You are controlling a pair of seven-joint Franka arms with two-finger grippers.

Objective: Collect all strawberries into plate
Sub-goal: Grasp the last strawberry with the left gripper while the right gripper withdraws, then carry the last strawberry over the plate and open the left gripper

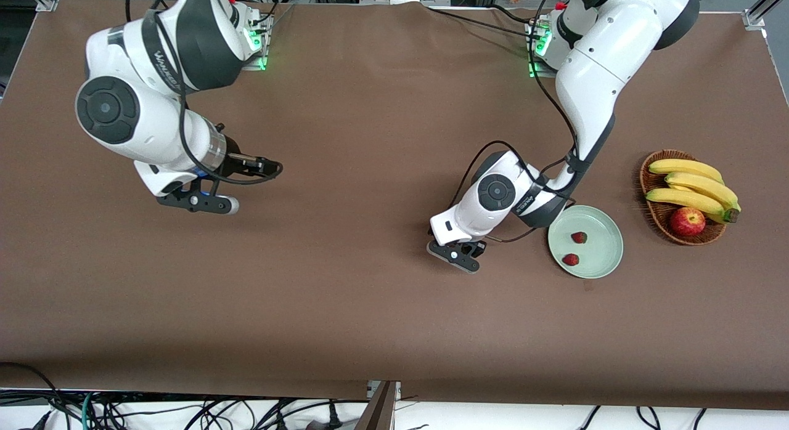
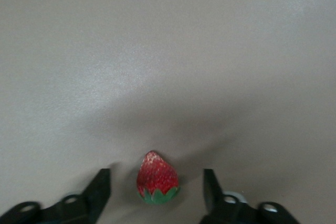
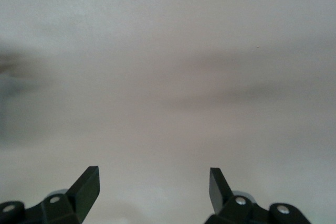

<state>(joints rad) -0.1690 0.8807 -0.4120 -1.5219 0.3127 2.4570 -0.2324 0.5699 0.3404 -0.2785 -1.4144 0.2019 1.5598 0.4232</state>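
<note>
Strawberries (image 1: 574, 248): two lie in the plate (image 1: 607, 257); a third strawberry (image 2: 157, 179) sits at lower centre between the left hand (image 2: 156, 187) — fingers apart, not gripping. Right hand (image 3: 154, 187) waits open over bare worktop (image 1: 345, 294).

From the front, the left pincer (image 1: 455, 252) covers the third strawberry (image 2: 157, 178), so whether it rests on the bench (image 1: 345, 294) cannot be told there. Both wrist views cut the pincers' fingers (image 3: 86, 187) off at the picture's edge. The banana bunch (image 1: 693, 188) hides much of the basket (image 1: 654, 215).
</note>
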